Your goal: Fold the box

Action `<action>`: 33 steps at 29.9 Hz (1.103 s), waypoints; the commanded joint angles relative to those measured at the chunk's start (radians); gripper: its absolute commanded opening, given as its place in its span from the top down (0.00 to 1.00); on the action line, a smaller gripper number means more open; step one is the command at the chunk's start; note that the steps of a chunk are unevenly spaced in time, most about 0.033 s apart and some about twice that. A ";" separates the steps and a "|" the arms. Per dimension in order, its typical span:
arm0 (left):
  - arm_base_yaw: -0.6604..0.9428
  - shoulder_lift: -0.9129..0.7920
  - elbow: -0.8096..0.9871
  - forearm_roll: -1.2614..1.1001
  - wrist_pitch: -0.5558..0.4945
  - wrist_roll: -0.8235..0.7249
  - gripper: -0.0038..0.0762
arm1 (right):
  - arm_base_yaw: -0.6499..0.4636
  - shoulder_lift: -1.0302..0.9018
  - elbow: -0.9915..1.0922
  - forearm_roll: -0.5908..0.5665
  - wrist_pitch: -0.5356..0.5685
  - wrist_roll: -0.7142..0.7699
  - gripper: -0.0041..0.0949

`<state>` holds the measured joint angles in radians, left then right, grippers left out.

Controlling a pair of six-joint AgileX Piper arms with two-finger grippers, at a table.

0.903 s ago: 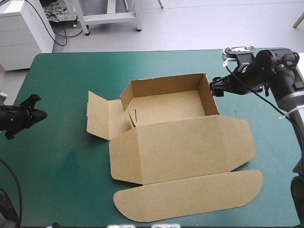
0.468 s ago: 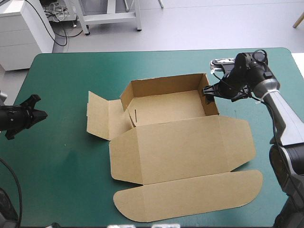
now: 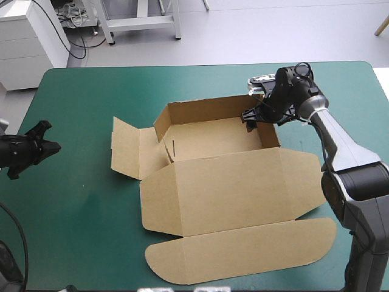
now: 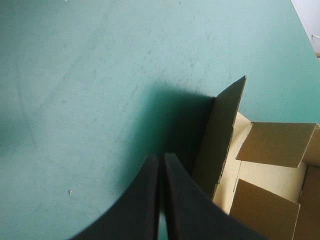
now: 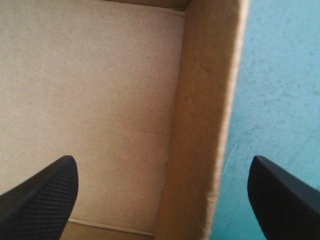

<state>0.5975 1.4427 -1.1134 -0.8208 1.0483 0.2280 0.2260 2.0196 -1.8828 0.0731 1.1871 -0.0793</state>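
Note:
The brown box (image 3: 225, 182) lies mid-table as an open tray. Its far and right walls stand up, and its lid and rounded flap (image 3: 243, 249) lie flat toward the front. Side flaps (image 3: 130, 149) splay out to the left. My right gripper (image 3: 250, 114) hangs over the far right corner. In the right wrist view that gripper (image 5: 162, 172) is open, astride a raised wall (image 5: 200, 100), with one finger over the box floor (image 5: 90, 90) and one over the cover. My left gripper (image 3: 51, 148) is shut near the table's left edge, and in its own view (image 4: 161, 159) it points at an upright flap (image 4: 225, 135).
The teal-green cover (image 3: 85, 201) shows between my left gripper and the box's left flaps. The rounded flap reaches close to the table's front edge. The right arm stretches in over the table's right side.
My right gripper has moved left, from outside the box's right wall to over its far right corner. The left arm and the box have stayed put.

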 commanded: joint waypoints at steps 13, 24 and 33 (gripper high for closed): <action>0.002 -0.035 -0.021 -0.046 -0.003 -0.011 0.94 | -0.002 -0.031 -0.034 -0.024 -0.018 -0.015 0.69; 0.002 -0.035 -0.021 -0.044 -0.007 0.199 0.94 | -0.002 -0.101 -0.040 -0.022 -0.018 -0.028 0.98; 0.002 -0.035 -0.021 -0.044 -0.014 0.263 0.94 | -0.002 -0.371 -0.095 -0.017 -0.018 -0.009 0.98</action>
<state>0.5975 1.4427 -1.1134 -0.8133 1.0444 0.4817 0.2252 1.7841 -1.9335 0.0408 1.1940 -0.0907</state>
